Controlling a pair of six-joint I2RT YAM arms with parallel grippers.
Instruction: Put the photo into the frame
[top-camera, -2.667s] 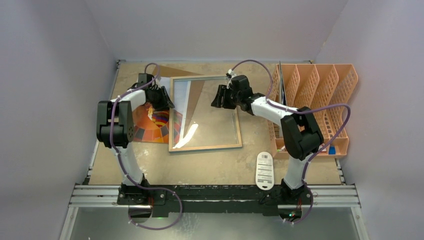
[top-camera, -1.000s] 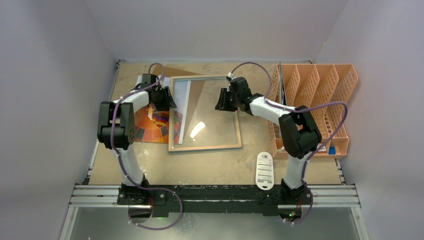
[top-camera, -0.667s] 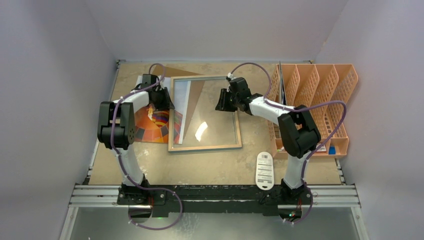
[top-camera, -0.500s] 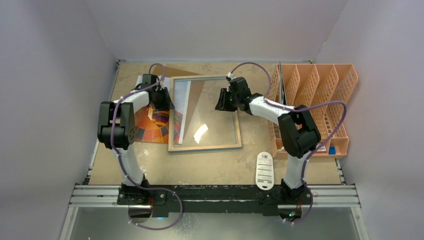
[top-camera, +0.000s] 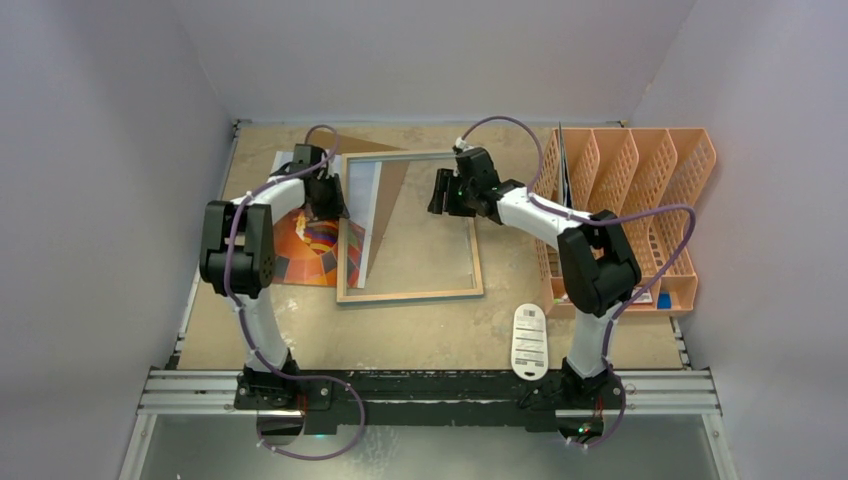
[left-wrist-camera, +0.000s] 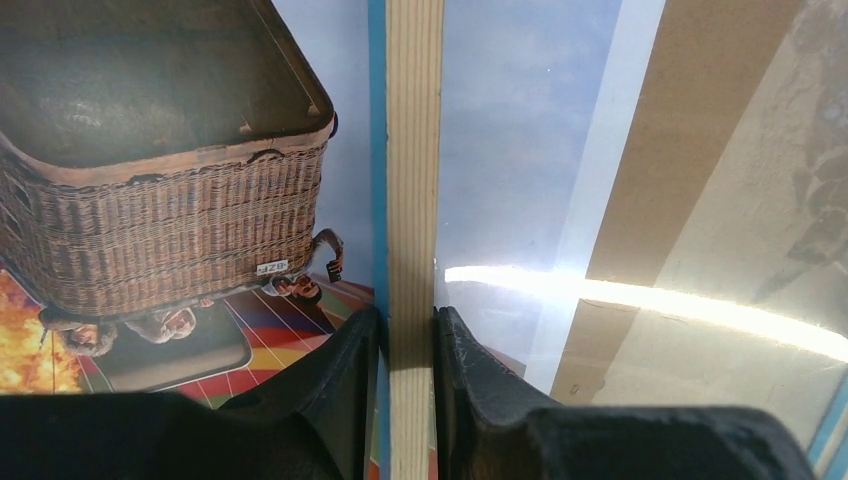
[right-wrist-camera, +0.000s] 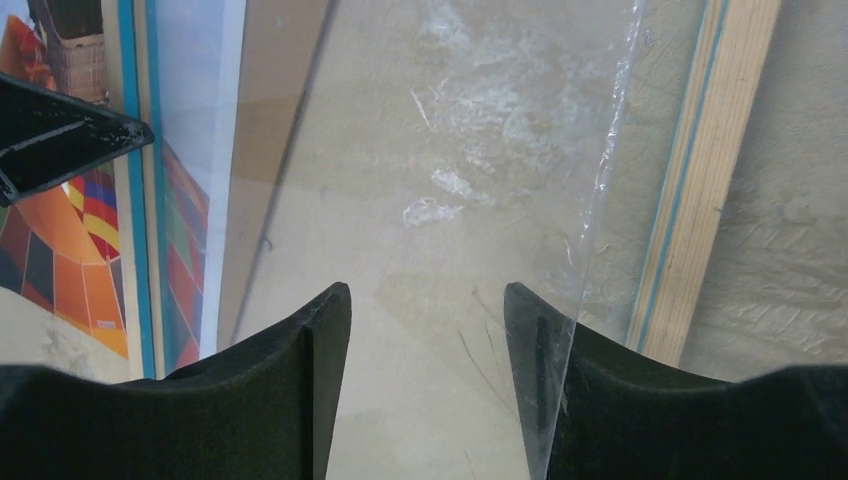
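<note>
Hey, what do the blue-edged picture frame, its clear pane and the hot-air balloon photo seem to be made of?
Picture frame: pale bare wood, grain visible, blue-painted face. Clear pane: glass or thin plastic, cannot tell; see-through with a glare streak. Hot-air balloon photo: likely printed paper, flat, white border.

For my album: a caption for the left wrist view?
The left gripper pinches a rail of the frame, which overlaps the balloon photo.

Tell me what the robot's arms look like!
Both the left arm and right arm have white tube sections joined by chunky black joints, with a purple cable looping along each. The left gripper and right gripper end in two black, wedge-shaped fingers.
</note>
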